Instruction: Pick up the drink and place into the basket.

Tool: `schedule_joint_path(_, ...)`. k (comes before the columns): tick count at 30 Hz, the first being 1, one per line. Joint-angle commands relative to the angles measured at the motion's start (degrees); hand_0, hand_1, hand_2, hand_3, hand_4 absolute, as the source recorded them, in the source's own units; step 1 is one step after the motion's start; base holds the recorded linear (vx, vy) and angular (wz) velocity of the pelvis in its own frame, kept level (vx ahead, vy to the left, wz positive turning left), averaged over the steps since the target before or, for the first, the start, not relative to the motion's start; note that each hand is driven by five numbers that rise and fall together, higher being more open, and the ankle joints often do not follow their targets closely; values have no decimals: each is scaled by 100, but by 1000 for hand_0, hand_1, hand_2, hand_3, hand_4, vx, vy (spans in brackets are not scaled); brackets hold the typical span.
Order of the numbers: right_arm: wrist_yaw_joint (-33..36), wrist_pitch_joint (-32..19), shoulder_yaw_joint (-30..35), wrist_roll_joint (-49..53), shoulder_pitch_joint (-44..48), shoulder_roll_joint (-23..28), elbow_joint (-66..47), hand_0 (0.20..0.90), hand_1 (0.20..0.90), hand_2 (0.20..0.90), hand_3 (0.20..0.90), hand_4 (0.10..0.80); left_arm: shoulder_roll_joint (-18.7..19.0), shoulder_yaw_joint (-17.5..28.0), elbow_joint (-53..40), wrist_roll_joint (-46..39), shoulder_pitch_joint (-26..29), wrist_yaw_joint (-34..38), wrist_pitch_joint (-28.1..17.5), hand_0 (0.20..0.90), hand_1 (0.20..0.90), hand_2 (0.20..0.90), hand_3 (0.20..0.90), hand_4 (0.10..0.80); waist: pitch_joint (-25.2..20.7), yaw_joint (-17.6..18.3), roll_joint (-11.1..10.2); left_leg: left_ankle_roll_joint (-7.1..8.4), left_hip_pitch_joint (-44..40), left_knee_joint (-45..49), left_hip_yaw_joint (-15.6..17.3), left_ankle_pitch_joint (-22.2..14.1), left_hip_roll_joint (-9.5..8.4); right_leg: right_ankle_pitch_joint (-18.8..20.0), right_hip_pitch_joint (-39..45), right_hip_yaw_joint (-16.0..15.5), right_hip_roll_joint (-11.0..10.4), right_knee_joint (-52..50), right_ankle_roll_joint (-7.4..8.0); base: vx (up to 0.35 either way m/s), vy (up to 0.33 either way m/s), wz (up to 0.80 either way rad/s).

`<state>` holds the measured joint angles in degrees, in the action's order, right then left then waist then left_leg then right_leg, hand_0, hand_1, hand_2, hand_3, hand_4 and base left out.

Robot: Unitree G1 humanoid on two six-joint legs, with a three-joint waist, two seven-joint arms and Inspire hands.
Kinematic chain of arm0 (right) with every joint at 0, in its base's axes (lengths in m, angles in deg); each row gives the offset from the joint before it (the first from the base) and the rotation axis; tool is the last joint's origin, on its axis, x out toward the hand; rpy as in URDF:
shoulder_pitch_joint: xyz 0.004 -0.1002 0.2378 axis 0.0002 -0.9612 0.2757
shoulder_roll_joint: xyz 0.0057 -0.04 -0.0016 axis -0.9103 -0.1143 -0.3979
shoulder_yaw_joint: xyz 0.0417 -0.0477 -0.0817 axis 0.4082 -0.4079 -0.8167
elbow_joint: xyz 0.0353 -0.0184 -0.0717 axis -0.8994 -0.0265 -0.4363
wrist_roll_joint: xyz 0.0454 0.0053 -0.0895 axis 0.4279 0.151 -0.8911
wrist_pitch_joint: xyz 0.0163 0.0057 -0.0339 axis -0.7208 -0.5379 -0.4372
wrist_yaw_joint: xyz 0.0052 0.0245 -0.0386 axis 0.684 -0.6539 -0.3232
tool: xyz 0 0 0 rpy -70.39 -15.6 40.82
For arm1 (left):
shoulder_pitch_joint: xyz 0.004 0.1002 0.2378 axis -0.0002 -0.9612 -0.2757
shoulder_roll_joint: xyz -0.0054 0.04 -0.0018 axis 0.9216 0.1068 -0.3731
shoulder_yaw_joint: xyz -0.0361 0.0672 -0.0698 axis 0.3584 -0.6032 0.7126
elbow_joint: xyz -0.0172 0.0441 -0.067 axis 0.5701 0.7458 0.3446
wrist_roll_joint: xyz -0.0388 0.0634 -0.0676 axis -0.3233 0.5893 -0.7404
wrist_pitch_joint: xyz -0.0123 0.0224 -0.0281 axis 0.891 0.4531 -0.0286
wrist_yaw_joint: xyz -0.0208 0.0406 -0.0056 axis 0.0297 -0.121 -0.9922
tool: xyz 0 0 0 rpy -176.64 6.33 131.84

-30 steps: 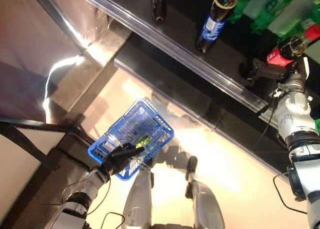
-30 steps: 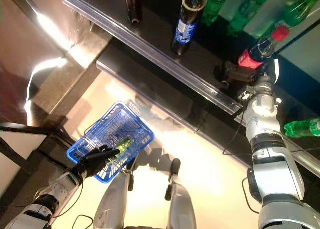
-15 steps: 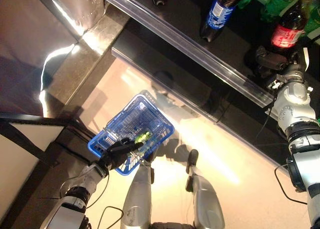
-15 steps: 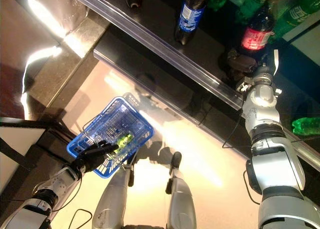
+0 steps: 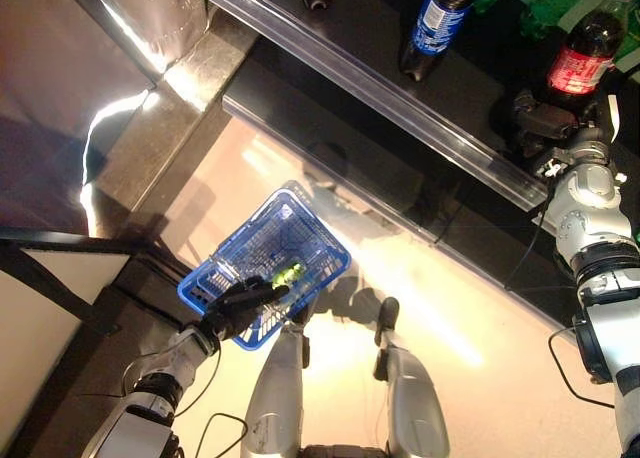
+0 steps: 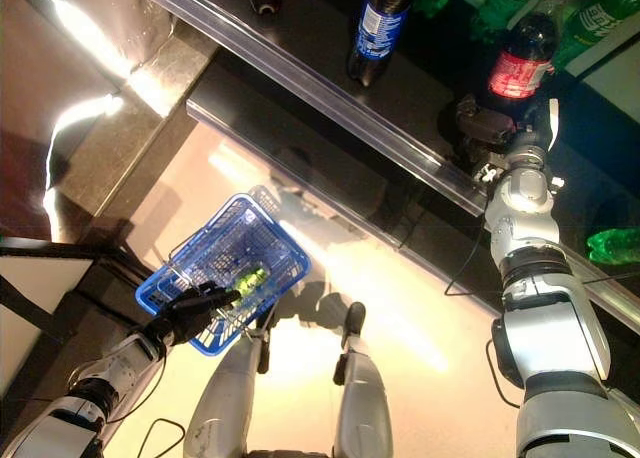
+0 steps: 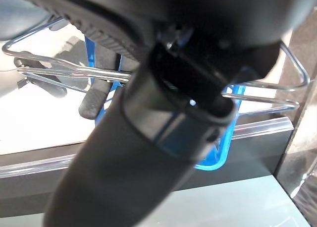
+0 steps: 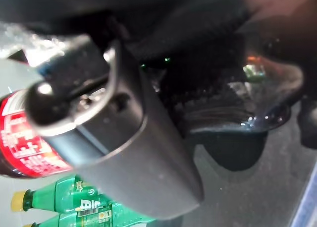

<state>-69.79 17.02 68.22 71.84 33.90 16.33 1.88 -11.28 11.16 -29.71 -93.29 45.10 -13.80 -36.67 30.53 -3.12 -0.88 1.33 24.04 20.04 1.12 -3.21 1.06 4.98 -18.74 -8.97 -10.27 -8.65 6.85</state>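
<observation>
- Right hand (image 5: pixel 537 128) rests on the dark shelf (image 5: pixel 440 108), its fingers wrapped round the base of the red-labelled cola bottle (image 5: pixel 577 60), which stands upright.
- Left hand (image 5: pixel 238 306) grips the wire handle of the blue basket (image 5: pixel 262 248); a green bottle (image 5: pixel 288 274) lies inside.
- Blue-labelled bottle (image 5: pixel 432 26) stands further along the shelf, behind the clear rail (image 5: pixel 380 88).
- Pale glossy floor (image 5: pixel 450 308) lies below.

Basket (image 5: pixel 262 268) low at left in left hand (image 5: pixel 238 308), one bottle (image 5: pixel 288 273) inside; shelf (image 5: pixel 440 88) ahead carries bottles, right hand (image 5: pixel 540 128) at one (image 5: pixel 580 58).
</observation>
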Motion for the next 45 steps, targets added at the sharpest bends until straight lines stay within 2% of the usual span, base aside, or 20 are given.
schedule_joint_path(1, 159, -656, 70, -78, 377, 688, -561, 300, 300, 300, 200, 100, -127, -237, -199, -46, -619, -354, -119, 300, 300, 300, 200, 100, -243, -72, 188, 61, -236, -79, 151, -170, -8, -609, -262, 124, 137, -809, 19, 0, 0, 0)
schedule_joint_path(9, 348, -955, 192, -267, 17, 645, -1214, 300, 300, 300, 200, 100, -244, -229, -306, -68, -800, -297, -267, 300, 300, 300, 200, 100, -367, -8, 170, 49, -511, -392, 187, -76, -89, -537, -83, 127, 149, -607, 21, 3, 8, 0)
schedule_joint_path(18, 255, -1147, 826, -553, -1180, 579, -2495, 300, 300, 300, 200, 100, -448, -43, -449, 113, -1222, -159, -385, 300, 300, 300, 200, 100, -826, 131, 19, 95, -1294, -1195, 306, 98, -115, -327, 641, 88, 197, 112, 74, 48, 11, -2)
schedule_joint_path(25, 83, -1070, 1123, -683, -1898, 511, -3295, 300, 300, 300, 200, 100, -599, 115, -385, 313, -1472, -113, -384, 300, 300, 300, 200, 100, -1227, 189, -40, 143, -1877, -1783, 366, 217, -112, -206, 1226, 21, 250, 649, 115, 74, 7, -6)
schedule_joint_path(34, -259, -911, 1359, -992, -2941, 123, -4404, 300, 300, 300, 200, 100, -786, 468, -293, 497, -1787, -91, -331, 300, 300, 300, 200, 100, -1869, 256, -70, 223, -2500, -2406, 407, 427, -39, -106, 1842, -118, 295, 1110, 129, 57, 11, -6)
schedule_joint_path(45, -662, -888, 1405, -1174, -3811, -303, -5259, 300, 300, 300, 200, 100, -903, 674, -703, 323, -1853, -146, -326, 300, 300, 300, 200, 100, -2269, 195, -88, 228, -2816, -2504, 353, 421, -3, -221, 2285, -360, 358, 1181, 68, -1, 1, 3)
